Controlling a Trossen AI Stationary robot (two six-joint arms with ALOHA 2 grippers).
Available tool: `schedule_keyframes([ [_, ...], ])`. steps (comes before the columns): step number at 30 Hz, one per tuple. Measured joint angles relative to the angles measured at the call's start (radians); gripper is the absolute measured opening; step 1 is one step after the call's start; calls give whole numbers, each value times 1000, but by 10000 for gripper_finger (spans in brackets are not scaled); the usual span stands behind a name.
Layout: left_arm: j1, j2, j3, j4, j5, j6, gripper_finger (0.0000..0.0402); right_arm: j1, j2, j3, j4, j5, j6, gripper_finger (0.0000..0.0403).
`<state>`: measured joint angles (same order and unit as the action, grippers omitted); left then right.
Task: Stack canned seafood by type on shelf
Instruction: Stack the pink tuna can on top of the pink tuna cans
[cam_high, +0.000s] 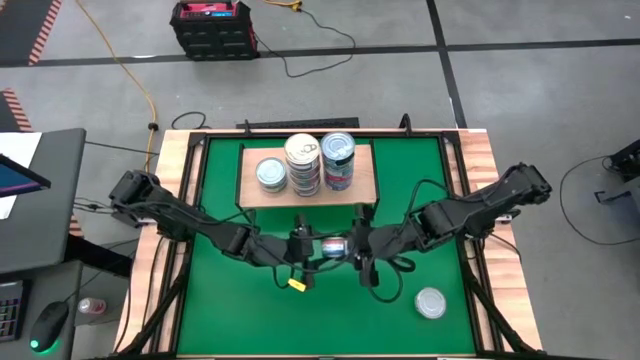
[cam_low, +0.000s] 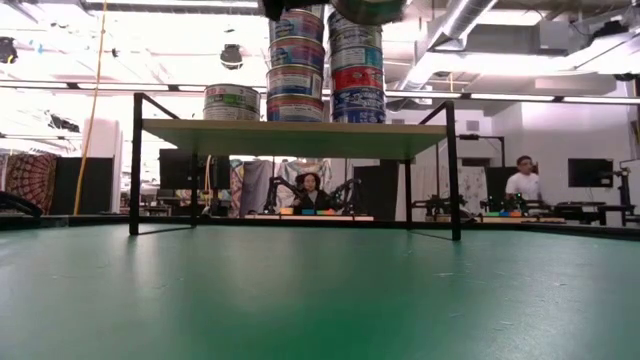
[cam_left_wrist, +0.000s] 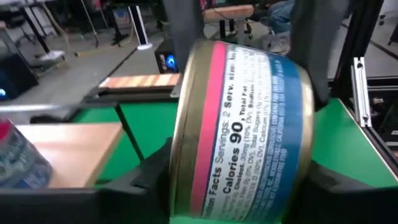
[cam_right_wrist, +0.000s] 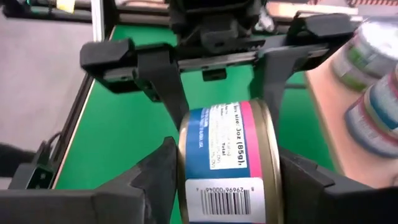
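High view: both arms reach inward over the green table (cam_high: 220, 320) and meet just in front of the shelf (cam_high: 362, 188), a light-wood board at the far middle. Between the left gripper (cam_high: 302, 247) and the right gripper (cam_high: 362, 250) sits one tin (cam_high: 334, 247), held up off the table, on its edge. On the shelf stand a single tin (cam_high: 271, 174) at the left, a gold-lidded stack (cam_high: 303, 160) in the middle and a blue-lidded stack (cam_high: 338, 158) at the right. A lone tin (cam_high: 431, 302) lies on the table at the near right. A red-and-black box (cam_high: 212, 27) sits on the floor beyond.

Low view: the shelf (cam_low: 300, 138) stands on thin black legs; the two stacks (cam_low: 295, 70) rise side by side with banded blue, red and white labels. People sit at desks in the room behind.

Left wrist view: the tin (cam_left_wrist: 249, 130) fills the frame, gold-rimmed, its side label banded pink, white and blue, reading "Calories 90" and "Facts Servings: 2". The left gripper's fingers (cam_left_wrist: 149, 171) flank it; whether they press it I cannot tell.

Right wrist view: the tin (cam_right_wrist: 227, 162) shows a barcode and "size: 3oz (85g)". The right gripper's fingers (cam_right_wrist: 163, 171) clasp its two flat faces. The left gripper's fingers (cam_right_wrist: 163, 87) sit close either side of its far part.
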<state>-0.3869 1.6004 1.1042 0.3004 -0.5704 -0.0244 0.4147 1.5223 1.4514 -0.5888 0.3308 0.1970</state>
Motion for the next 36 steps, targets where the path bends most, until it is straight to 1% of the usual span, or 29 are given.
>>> schedule_keyframes([
  [2, 0, -14, 0, 2, 4, 29, 183, -11, 0, 21, 1, -6, -1, 246],
  [3, -1, -18, 0, 5, 3, 37, 180, -17, 0, 34, -1, -14, 0, 247],
  [8, 0, -31, 0, -4, -25, 59, 180, -45, 0, 147, -53, -25, 8, 255],
  [11, 0, -56, -2, -18, -44, 58, 187, -55, -4, 233, -136, -4, -19, 262],
  [14, 1, -125, 14, -63, -62, 60, 192, -57, 0, 326, -197, 82, -68, 264],
  [17, 2, -193, 76, -200, -115, 103, 183, -56, -3, 409, -217, 185, -107, 265],
  [19, 2, -225, 139, -302, -157, 157, 180, -54, -9, 442, -233, 222, -119, 265],
  [22, 12, -254, 251, -466, -259, 233, 183, -57, -11, 453, -248, 252, -119, 265],
  [25, 43, -255, 352, -637, -355, 325, 195, -57, -11, 452, -258, 256, -114, 265],
  [27, 72, -251, 412, -718, -397, 406, 197, -56, -12, 452, -272, 255, -89, 265],
  [30, 130, -254, 483, -773, -433, 549, 191, -55, -12, 452, -293, 255, -40, 265],
  [33, 188, -255, 531, -787, -482, 714, 186, -55, -12, 452, -306, 255, -12, 265],
  [36, 238, -253, 562, -789, -475, 869, 188, -50, -12, 452, -311, 255, 2, 265],
])
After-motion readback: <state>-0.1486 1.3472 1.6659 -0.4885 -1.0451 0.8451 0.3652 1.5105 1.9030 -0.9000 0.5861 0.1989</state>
